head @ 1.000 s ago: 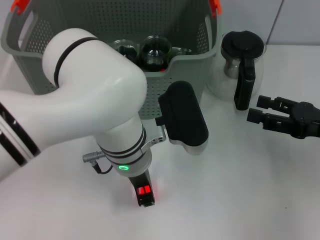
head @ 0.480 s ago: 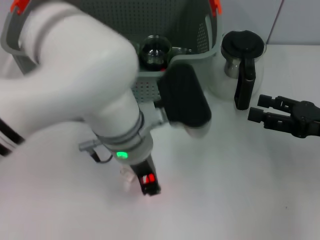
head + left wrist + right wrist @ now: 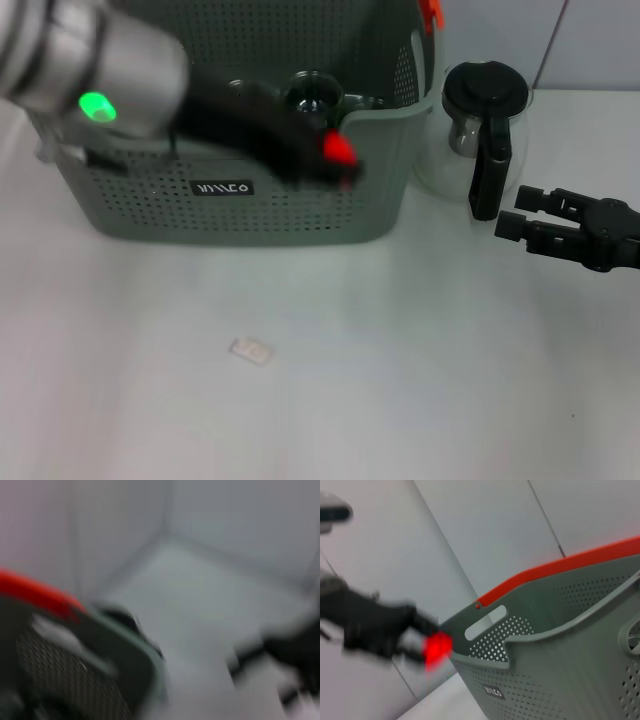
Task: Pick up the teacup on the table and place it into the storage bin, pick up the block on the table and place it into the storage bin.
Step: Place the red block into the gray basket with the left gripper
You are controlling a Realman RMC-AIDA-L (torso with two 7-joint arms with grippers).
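Observation:
The grey perforated storage bin (image 3: 300, 205) stands at the back of the table. My left gripper (image 3: 345, 165) is blurred in motion just above the bin's front rim, shut on a small object (image 3: 337, 147). In the right wrist view a red light (image 3: 437, 648) shows at the tip of the left gripper (image 3: 422, 642), beside the storage bin (image 3: 560, 645). A dark rounded glass piece (image 3: 312, 100), which may be the teacup, lies inside the bin. My right gripper (image 3: 512, 214) hovers open and empty at the right, near the jug.
A glass jug with a black lid (image 3: 485, 125) stands right of the bin, close to the right gripper. A small pale scrap (image 3: 251, 350) lies on the white table in front. The bin's orange clip (image 3: 35, 592) shows in the left wrist view.
My left arm has swung up and back from the table's front to the bin's front rim, carrying the small object. The pale scrap is now uncovered. The right arm has stayed still.

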